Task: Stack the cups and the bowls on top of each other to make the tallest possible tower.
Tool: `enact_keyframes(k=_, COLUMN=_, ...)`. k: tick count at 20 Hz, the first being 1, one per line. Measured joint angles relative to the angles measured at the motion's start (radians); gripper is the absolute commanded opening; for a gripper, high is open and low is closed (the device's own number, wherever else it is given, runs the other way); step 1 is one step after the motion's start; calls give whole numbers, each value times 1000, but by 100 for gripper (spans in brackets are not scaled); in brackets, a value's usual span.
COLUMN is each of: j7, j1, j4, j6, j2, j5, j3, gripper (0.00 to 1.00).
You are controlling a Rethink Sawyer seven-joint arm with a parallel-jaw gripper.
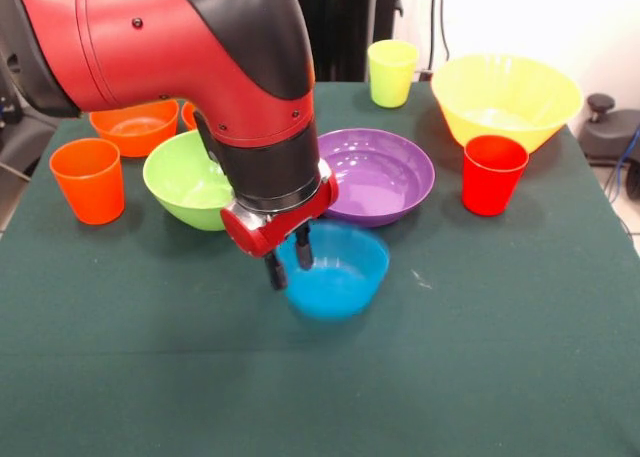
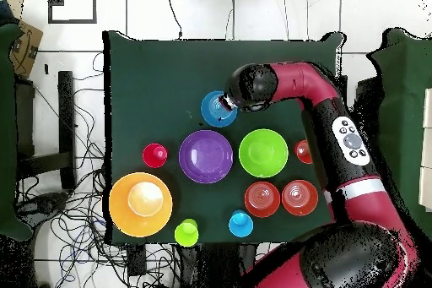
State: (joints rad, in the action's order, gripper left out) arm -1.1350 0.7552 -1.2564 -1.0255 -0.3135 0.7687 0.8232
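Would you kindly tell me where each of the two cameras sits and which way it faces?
Front view: across the table, facing the robot; the red arm comes down from above, its hand at the blue bowl's rim.
Overhead view: above the table, looking straight down, robot base at the bottom; the arm curves up the right side to the same blue bowl.
Both show the purple bowl and lime green bowl.

Bright, even indoor light; soft shadows beneath bowls (image 1: 378,175); slight blur.
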Motion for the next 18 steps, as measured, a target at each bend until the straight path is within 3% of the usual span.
enact_keyframes(k=18, j7=0, j1=26, j4=-1, j6=0, j2=-2, j5=10, j3=-1, gripper=100)
